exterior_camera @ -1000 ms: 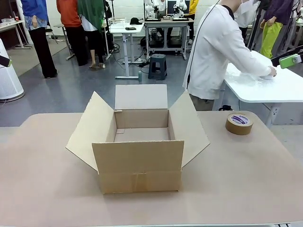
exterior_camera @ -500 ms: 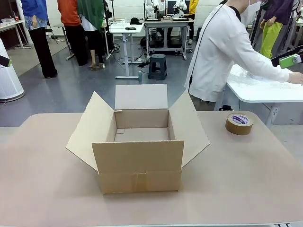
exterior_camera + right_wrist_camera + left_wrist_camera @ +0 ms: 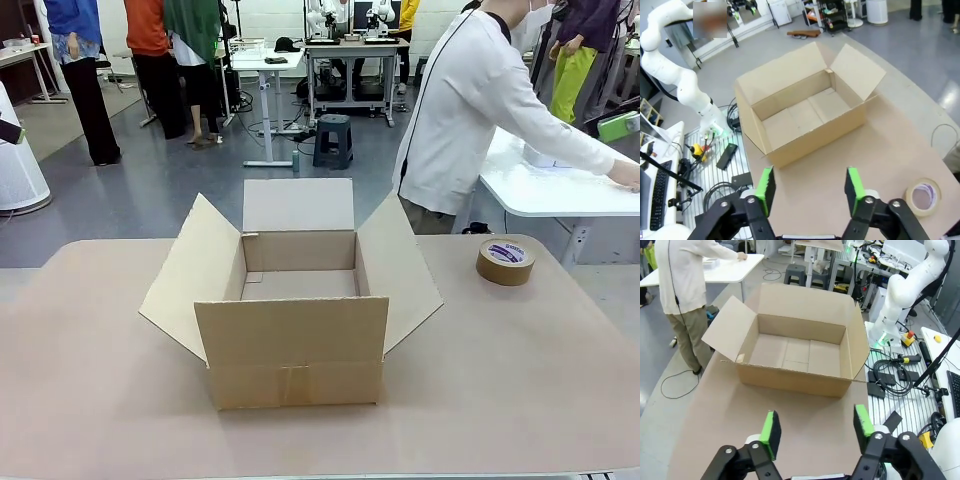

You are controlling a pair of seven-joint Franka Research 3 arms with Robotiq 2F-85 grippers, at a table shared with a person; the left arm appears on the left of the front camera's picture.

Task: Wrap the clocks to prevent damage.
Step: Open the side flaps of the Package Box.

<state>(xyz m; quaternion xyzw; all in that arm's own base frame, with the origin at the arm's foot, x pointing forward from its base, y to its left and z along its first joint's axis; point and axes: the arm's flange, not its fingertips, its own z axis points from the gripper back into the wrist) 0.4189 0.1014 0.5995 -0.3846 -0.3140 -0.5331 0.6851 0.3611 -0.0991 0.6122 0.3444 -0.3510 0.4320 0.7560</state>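
Box (image 3: 295,335) floor half hidden behind near wall; person's hand (image 3: 630,175) cut off; left gripper (image 3: 817,425), right gripper (image 3: 809,185) spread apart, empty.

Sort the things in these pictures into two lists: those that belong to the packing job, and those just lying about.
Probably for the job:
- open cardboard box
- roll of brown tape
- left gripper and right gripper, both open with nothing held

Just lying about:
- black stool on the floor behind
- cables beside the table
- keyboard
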